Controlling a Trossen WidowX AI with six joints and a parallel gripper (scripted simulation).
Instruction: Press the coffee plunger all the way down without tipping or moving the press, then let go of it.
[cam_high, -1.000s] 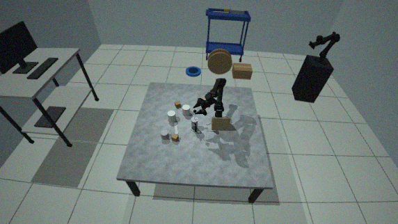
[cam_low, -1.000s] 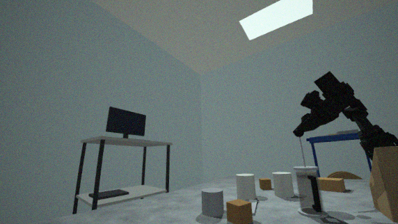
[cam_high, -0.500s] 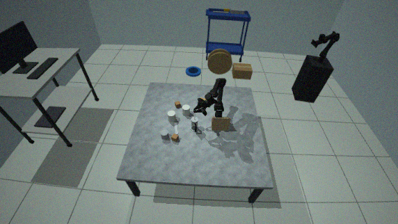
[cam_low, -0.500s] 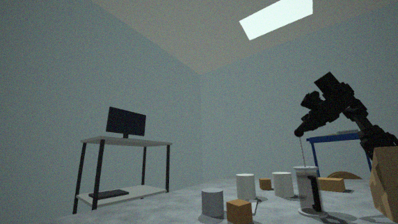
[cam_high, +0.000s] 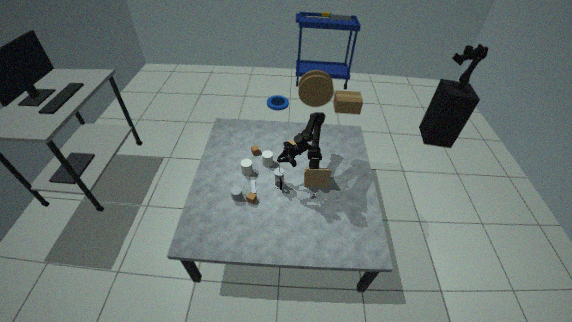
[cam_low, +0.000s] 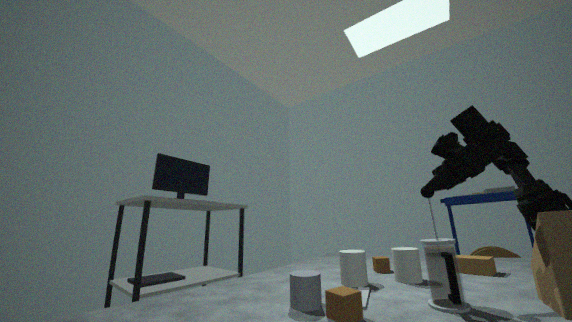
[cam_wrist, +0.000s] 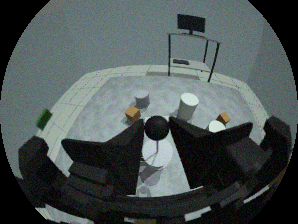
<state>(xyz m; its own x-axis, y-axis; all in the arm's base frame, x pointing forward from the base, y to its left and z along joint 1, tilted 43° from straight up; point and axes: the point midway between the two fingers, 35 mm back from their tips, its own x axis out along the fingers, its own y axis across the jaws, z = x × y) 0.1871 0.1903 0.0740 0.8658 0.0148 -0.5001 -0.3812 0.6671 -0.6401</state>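
The round black knob of the coffee plunger (cam_wrist: 157, 127), atop its thin raised metal rod (cam_low: 433, 220), is clenched in the black end effector (cam_wrist: 158, 137). Directly below stands the pale cylindrical coffee press (cam_low: 442, 271), upright on the grey mottled counter (cam_high: 280, 230). White cylinders (cam_low: 354, 268) and small orange-brown cubes (cam_low: 344, 303) stand beyond and beside it.

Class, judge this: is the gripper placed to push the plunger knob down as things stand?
Probably yes: the gripper is shut on the plunger knob, the rod stands raised above the press, nothing blocking.

My pincer (cam_wrist: 157, 137) is closed on the knob (cam_wrist: 157, 127), the press (cam_low: 441, 272) directly below. Two white cylinders (cam_low: 354, 268) (cam_low: 406, 264) and small cubes (cam_low: 343, 303) crowd beyond it; a tan box (cam_high: 317, 177) stands close beside my arm.
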